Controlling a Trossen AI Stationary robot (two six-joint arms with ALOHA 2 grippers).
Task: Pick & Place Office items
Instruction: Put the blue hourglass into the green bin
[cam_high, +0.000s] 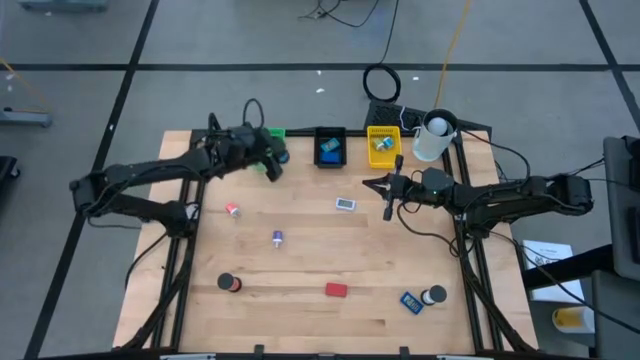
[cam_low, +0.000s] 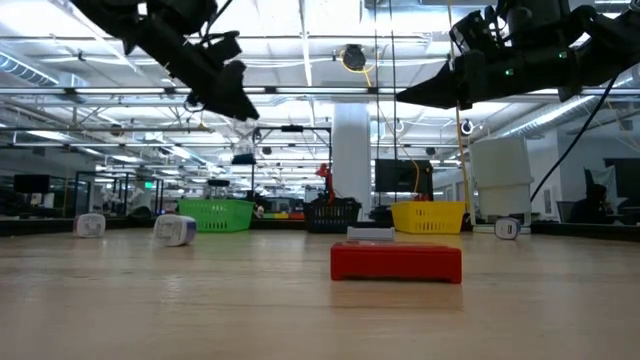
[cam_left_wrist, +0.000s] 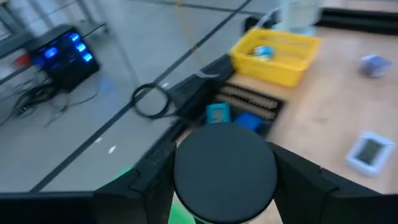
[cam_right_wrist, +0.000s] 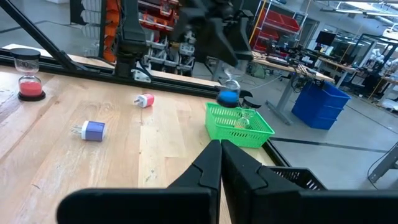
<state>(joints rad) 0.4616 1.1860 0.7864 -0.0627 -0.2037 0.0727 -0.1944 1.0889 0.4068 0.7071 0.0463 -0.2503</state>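
Note:
My left gripper (cam_high: 270, 160) hangs at the table's far left, gripping a small round item with a black cap (cam_left_wrist: 225, 168) and a blue lower part (cam_right_wrist: 229, 94). It holds the item just above the green tray (cam_right_wrist: 239, 124). My right gripper (cam_high: 372, 184) waits shut and level in mid-air near the table's right side, touching nothing. Other office items lie on the table: a red block (cam_high: 336, 290), a white piece (cam_high: 346, 204), a purple-and-white piece (cam_high: 278, 237), a pink piece (cam_high: 232, 209) and a dark roll (cam_high: 230, 283). My left gripper pinches the round item by its sides (cam_left_wrist: 183, 177) between its two fingers (cam_left_wrist: 140, 186). The black cap faces back toward the wrist. The fingers slant downward toward the table's right side. The item is lifted clear of the table, over the green tray.
A black tray (cam_high: 330, 146) and a yellow tray (cam_high: 383, 144), both with items inside, stand beside the green tray along the far edge. A white cup (cam_high: 433, 138) stands at the far right. A blue block (cam_high: 411, 300) and a round piece (cam_high: 434, 295) lie near the front right.

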